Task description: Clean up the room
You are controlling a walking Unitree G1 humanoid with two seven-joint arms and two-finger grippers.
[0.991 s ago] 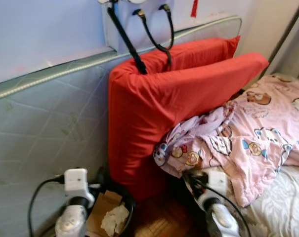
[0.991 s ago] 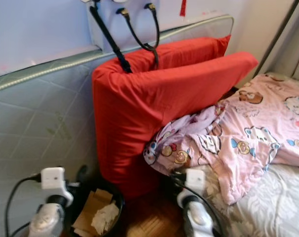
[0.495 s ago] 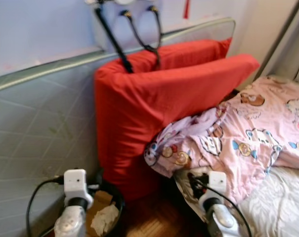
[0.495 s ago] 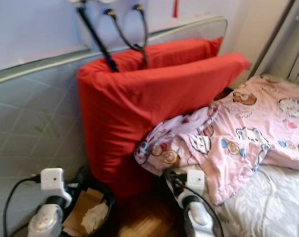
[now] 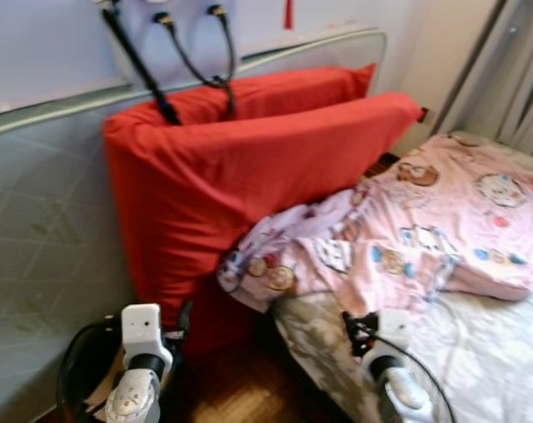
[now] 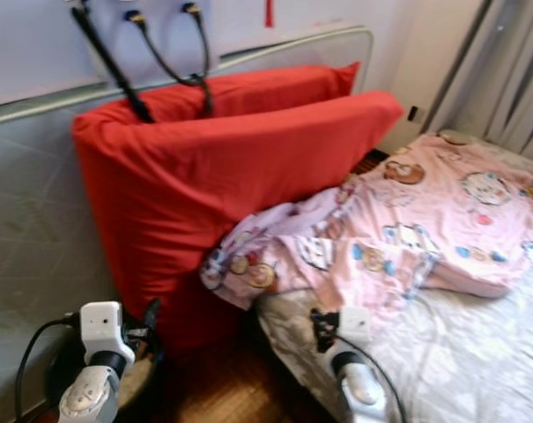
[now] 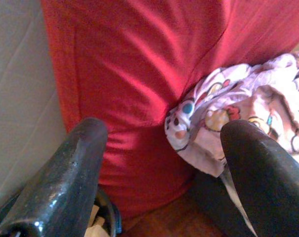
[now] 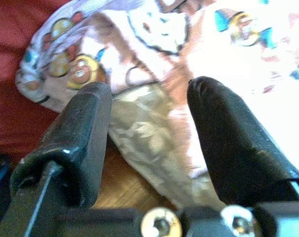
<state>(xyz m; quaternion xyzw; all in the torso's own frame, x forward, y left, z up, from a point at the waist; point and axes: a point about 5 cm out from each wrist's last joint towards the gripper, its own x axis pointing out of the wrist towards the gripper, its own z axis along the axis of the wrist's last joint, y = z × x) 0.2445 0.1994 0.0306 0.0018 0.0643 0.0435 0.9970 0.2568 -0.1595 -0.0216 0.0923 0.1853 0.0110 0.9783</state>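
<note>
1. My view has swung right since a second ago: more bed (image 5: 486, 352), less bin (image 5: 72, 388).
2. Pink quilt (image 5: 407, 238) lies rumpled against the red cushion (image 5: 248, 176).
3. Left tool (image 7: 159, 148) and right tool (image 8: 149, 133) are both spread, empty, nothing tidied yet.

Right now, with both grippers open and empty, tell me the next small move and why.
Probably ease the right gripper forward toward the hanging corner of the pink cartoon-print blanket. That corner droops off the white mattress against the big red cushion, and the right wrist view shows it at the upper left, outside the spread fingers. The left gripper faces mostly the cushion.
</note>
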